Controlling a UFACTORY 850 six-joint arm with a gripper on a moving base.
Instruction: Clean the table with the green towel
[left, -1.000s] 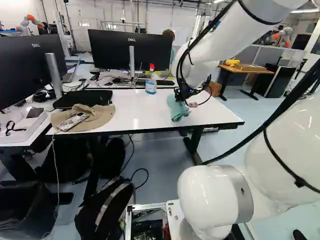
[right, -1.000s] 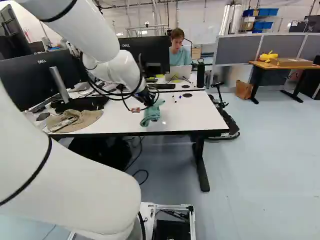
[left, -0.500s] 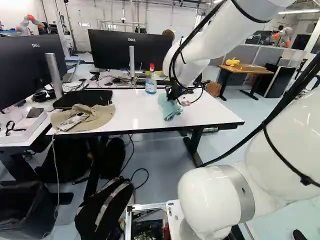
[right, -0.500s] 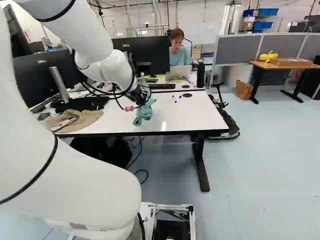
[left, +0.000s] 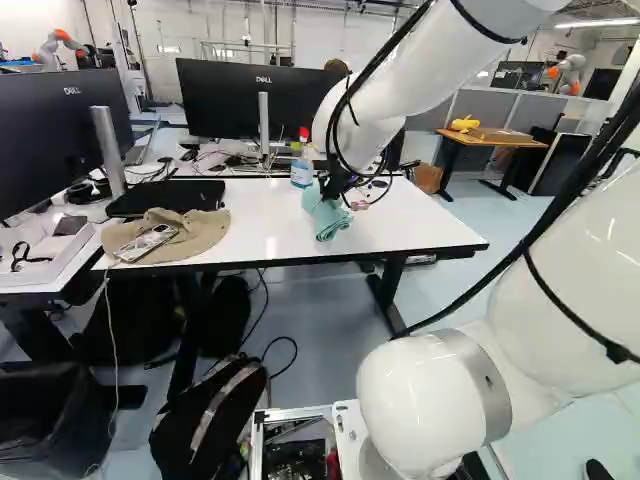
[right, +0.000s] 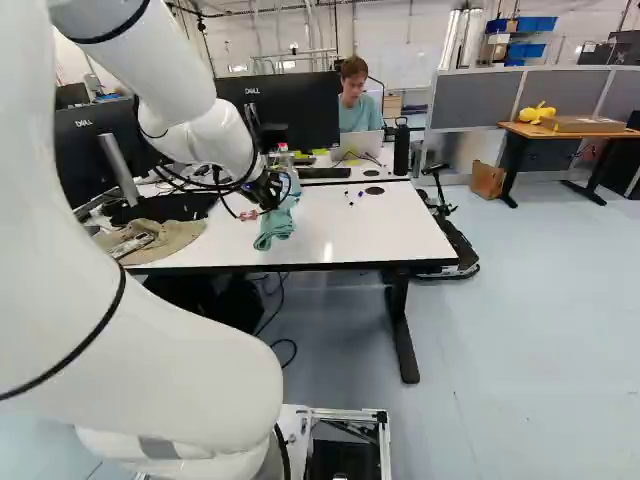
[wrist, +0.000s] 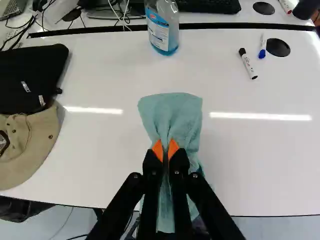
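Your black two-fingered gripper (left: 334, 188) is clamped on the folded green cloth towel (wrist: 172, 117), above the white, black-edged table (wrist: 100, 150).

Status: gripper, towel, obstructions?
Gripper shut on towel. Towel is held above table. Bottle ahead; hat and two markers off to opposite sides, likely wipe obstacles.

On the desk (left: 262, 222) in the left base view, left to right: a bucket hat (left: 196, 234) — with a zipped case (left: 180, 197) just behind it — then a towel (left: 325, 218), with a spray bottle (left: 302, 168) behind. Right of the towel in the right base view lie two markers (wrist: 248, 64). A monitor (left: 225, 95) stands behind the desk; a backpack (left: 195, 430) sits before it, right of a bin (left: 50, 425).
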